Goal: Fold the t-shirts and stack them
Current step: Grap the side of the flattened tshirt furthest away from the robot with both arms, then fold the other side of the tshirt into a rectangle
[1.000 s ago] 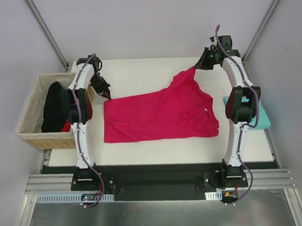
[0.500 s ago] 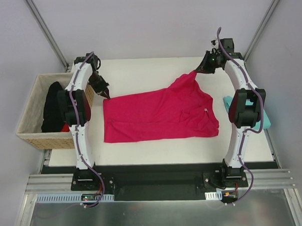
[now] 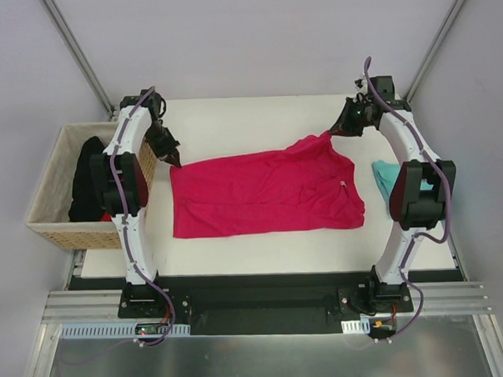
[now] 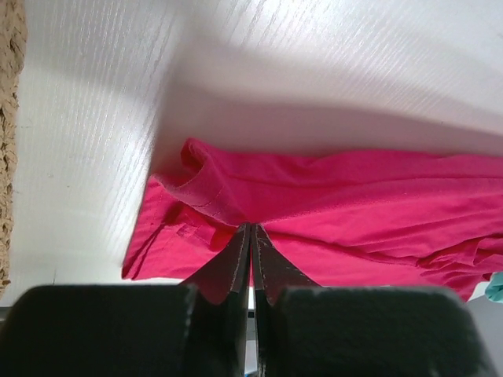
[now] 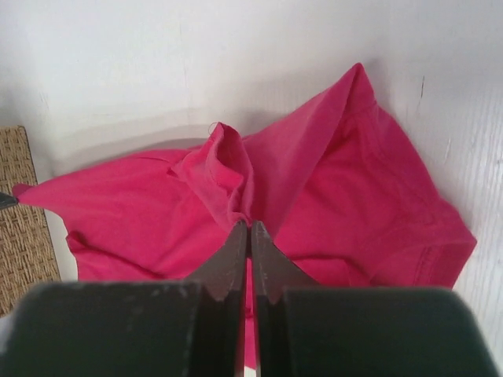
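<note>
T-shirts, two counted: one crimson-pink t-shirt (image 3: 264,196) lying wrinkled on the table (image 3: 257,121), stretched between both grippers, and one teal t-shirt (image 3: 384,176) on the outer side of the right gripper (image 3: 333,133), partly hidden by the arm. Jaws of the left gripper (image 3: 178,161) are pinched together on the pink shirt's corner, and the right gripper's jaws are pinched on its raised opposite corner. One small white neck label (image 3: 343,183), writing unreadable; one wicker basket (image 3: 78,236) on the left gripper's outer side, dark clothes (image 3: 88,183) inside.

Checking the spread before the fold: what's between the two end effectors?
The pink t-shirt, pinched at its far edge by the left end effector and right end effector, lying on the table. Top external view shows it.
</note>
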Controlling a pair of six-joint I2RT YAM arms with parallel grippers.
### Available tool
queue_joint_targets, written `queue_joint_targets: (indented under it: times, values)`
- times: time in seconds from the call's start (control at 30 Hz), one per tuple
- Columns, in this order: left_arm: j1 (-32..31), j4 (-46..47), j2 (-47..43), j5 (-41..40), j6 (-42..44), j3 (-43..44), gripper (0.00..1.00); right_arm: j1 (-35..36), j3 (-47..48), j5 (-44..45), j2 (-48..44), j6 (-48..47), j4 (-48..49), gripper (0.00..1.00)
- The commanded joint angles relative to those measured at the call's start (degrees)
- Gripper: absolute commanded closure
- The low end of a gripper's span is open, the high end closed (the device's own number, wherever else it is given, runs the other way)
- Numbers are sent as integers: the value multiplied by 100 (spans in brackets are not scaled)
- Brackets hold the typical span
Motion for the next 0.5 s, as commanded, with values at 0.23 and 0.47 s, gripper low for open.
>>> queue_joint_targets:
  times: [0.23, 0.47]
  values:
    - [-162, -452, -842, -300, 222, -592, 100, 151, -1284, 243, -1620, -201, 121, 99]
    - [-339, -522, -1079, -379, 363, -935, 100, 248, -1855, 375, -2200, -219, -28, 99]
